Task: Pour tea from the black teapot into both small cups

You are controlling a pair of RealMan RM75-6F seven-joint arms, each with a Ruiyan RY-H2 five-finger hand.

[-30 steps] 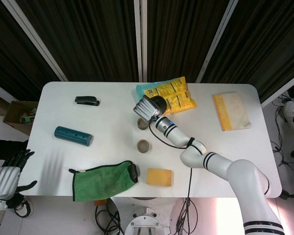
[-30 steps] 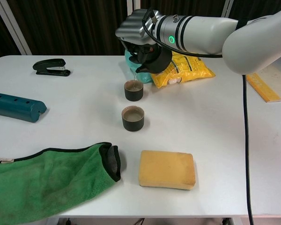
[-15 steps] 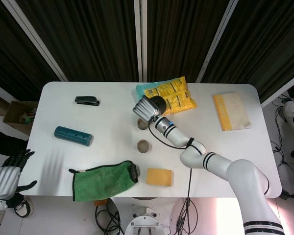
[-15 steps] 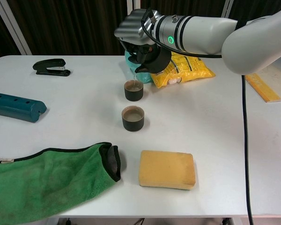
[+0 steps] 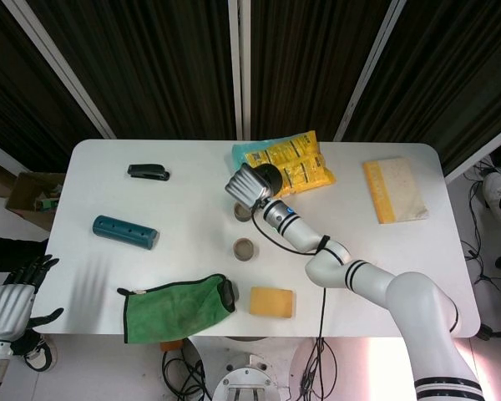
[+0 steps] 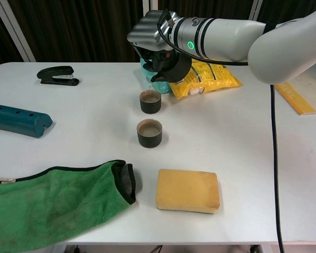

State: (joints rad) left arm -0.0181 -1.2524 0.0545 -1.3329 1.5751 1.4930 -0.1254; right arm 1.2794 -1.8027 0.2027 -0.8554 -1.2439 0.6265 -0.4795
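Observation:
My right hand [image 6: 150,36] [image 5: 245,184] grips the black teapot [image 6: 171,67] [image 5: 270,175], tipped with its spout down over the far small cup [image 6: 150,101] [image 5: 243,212]. A thin stream of tea runs from the spout into that cup, which holds brown liquid. The near small cup [image 6: 149,133] [image 5: 245,249] stands just in front of it on the white table [image 6: 253,137] and is also filled with brown tea. My left hand [image 5: 10,305] hangs open off the table's left front corner, holding nothing.
A yellow snack bag [image 6: 208,76] on a teal pouch lies behind the teapot. A black stapler [image 6: 58,75] and a teal cylinder [image 6: 18,120] lie at left. A green cloth [image 6: 58,203] and a yellow sponge [image 6: 188,190] lie in front. A yellow booklet [image 5: 393,190] lies far right.
The right hand with the teapot has shifted very slightly left and up while the pour into the far cup goes on. The left hand has not moved.

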